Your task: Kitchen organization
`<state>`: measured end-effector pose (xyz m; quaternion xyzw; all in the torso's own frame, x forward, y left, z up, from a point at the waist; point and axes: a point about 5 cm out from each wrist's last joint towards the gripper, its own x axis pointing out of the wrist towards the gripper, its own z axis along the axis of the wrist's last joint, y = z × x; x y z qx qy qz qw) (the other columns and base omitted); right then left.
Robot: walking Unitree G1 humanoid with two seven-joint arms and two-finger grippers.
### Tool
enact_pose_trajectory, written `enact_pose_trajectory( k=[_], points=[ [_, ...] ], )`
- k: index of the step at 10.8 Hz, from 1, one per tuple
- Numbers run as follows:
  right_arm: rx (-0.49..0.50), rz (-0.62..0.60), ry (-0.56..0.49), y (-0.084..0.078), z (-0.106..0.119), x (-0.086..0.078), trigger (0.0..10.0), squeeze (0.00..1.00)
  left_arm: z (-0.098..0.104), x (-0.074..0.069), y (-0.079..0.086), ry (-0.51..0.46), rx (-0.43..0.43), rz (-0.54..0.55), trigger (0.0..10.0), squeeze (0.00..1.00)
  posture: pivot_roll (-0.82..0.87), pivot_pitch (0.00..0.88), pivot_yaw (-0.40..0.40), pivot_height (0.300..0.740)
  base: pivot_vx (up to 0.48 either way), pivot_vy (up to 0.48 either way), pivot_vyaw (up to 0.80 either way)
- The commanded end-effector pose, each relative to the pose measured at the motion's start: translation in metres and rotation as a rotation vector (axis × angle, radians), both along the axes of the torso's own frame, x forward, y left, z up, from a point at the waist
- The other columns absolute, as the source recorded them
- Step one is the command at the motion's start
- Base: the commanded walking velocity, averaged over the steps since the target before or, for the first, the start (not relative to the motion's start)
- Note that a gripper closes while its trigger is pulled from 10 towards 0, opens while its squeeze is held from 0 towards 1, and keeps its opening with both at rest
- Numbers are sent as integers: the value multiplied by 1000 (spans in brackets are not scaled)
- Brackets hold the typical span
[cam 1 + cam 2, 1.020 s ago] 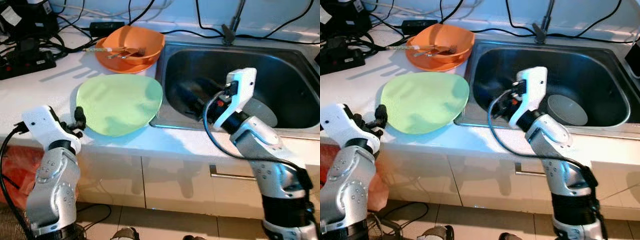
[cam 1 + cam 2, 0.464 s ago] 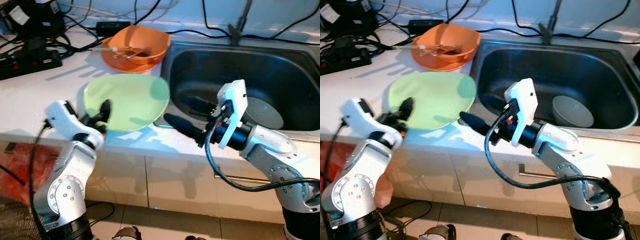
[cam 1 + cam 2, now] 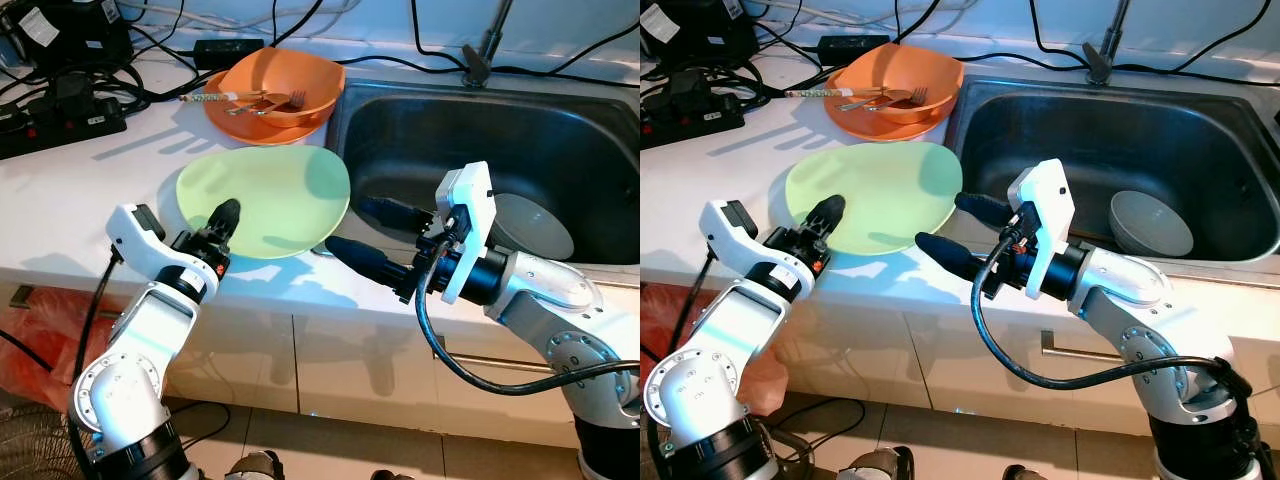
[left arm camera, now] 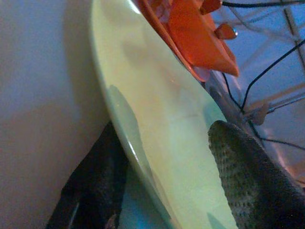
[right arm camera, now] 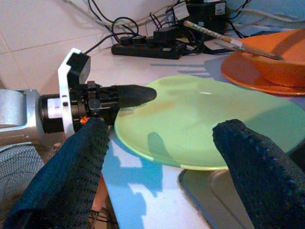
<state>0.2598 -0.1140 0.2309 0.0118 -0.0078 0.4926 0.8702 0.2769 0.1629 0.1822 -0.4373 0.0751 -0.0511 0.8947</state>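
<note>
My left gripper (image 3: 828,212) straddles the near-left rim of the green plate (image 3: 268,196), fingers spread, one above and one under the edge, not pinching yet. Plate lies flat on the white counter (image 3: 70,190), right edge touching the sink (image 3: 590,150) rim, orange bowl (image 3: 275,88) with cutlery just beyond. My right gripper (image 3: 962,228) hovers spread wide near the plate's right edge. To do it well I'd push the left deeper over the rim before closing, then lift level, clear of the bowl.
</note>
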Motion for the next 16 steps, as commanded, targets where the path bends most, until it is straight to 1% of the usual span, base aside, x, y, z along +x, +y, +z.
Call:
enact_pose_trajectory(
  k=[1,3,4,5,7,8,10,11,12,13,15,16],
  points=[
    [-5,21,0,1,2,-4,10000,0,-29,-2,-8,165,-43,-29,0,0,109,178,12,740,0,0,0],
    [-6,20,3,1,0,-3,10000,0,-28,-1,-5,171,-93,-22,0,0,108,177,10,740,0,0,0],
    [-7,22,6,0,0,-4,10000,0,-29,-1,-4,171,-104,-22,0,0,107,176,8,740,0,0,0],
    [-12,32,26,0,-3,-5,10000,0,-28,-2,-5,171,-124,-30,0,0,107,177,7,740,0,0,0],
    [-38,35,44,-2,-8,-6,10000,0,-28,-2,-5,173,-133,-28,0,0,106,177,6,740,0,0,0],
    [-66,11,51,-4,-12,-3,10000,0,-27,-2,-4,167,-140,-25,0,0,106,176,5,740,0,0,0],
    [-94,-63,69,-7,-17,5,10000,0,-28,-1,-3,157,-147,-25,0,0,106,175,5,740,0,0,0],
    [-108,-127,86,-10,-22,12,10000,0,-30,-3,-3,150,-150,-36,0,0,106,174,4,740,0,0,0],
    [-107,-167,101,-12,-24,17,10000,0,-31,-4,-4,136,-157,-60,0,0,107,174,3,740,0,0,0],
    [-111,-216,116,-16,-27,23,10000,0,-36,-7,-5,152,-155,-67,0,0,107,173,1,740,0,0,0],
    [-90,-284,134,-22,-27,31,10000,0,-37,-14,-11,134,-169,-109,0,0,109,171,-2,740,0,0,0],
    [-62,-352,159,-26,-28,39,10000,0,-34,-14,-17,93,-185,-152,0,0,110,167,-3,740,0,0,0]
  ],
)
